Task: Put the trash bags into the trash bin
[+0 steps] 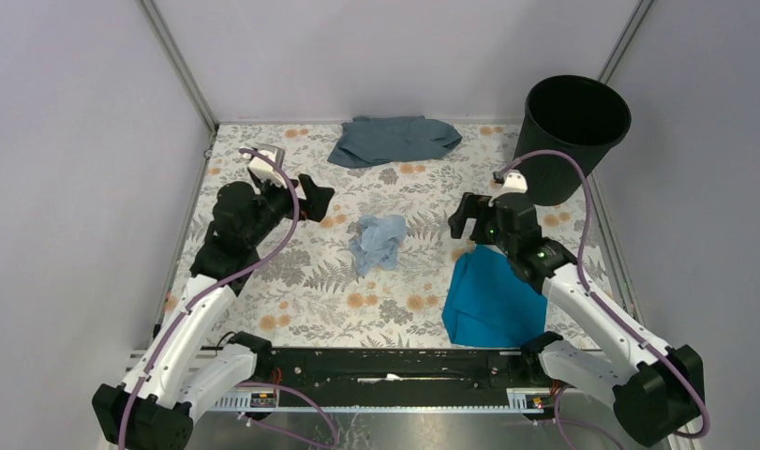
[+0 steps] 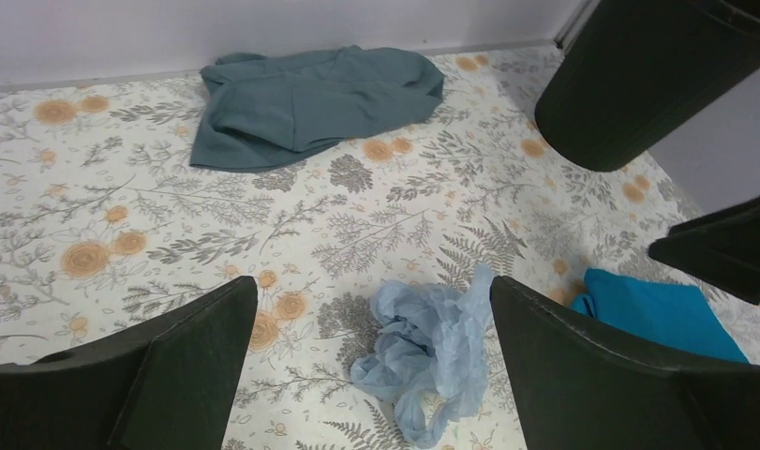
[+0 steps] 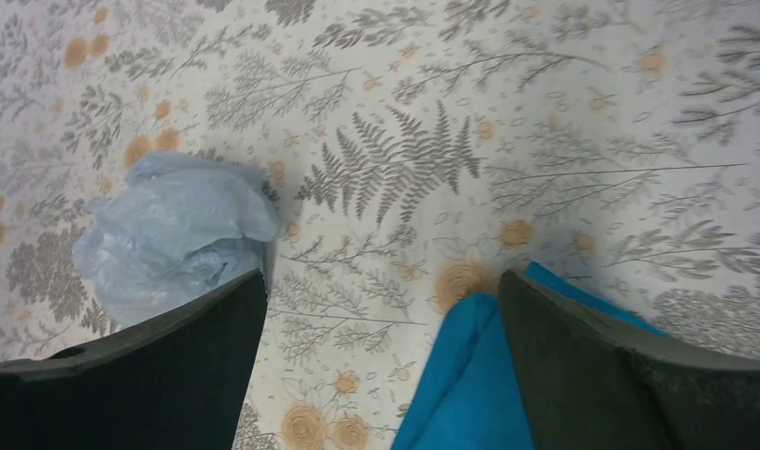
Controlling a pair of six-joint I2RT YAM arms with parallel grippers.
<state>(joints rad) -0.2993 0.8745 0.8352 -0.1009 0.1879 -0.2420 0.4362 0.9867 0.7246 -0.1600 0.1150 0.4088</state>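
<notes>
The pale blue trash bag [image 1: 378,242] lies crumpled on the floral table, mid-centre. It also shows in the left wrist view [image 2: 432,349] and the right wrist view [image 3: 170,230]. The black trash bin [image 1: 571,136] stands upright at the far right, also in the left wrist view [image 2: 638,75]. My left gripper [image 1: 317,199] is open and empty, raised to the left of the bag. My right gripper [image 1: 462,220] is open and empty, right of the bag, above the edge of the teal cloth.
A bright teal cloth [image 1: 493,300] lies near the right arm, also in the right wrist view [image 3: 460,384] and the left wrist view [image 2: 662,314]. A dull grey-blue cloth [image 1: 393,139] lies at the back centre, also in the left wrist view [image 2: 310,98]. Walls enclose the table.
</notes>
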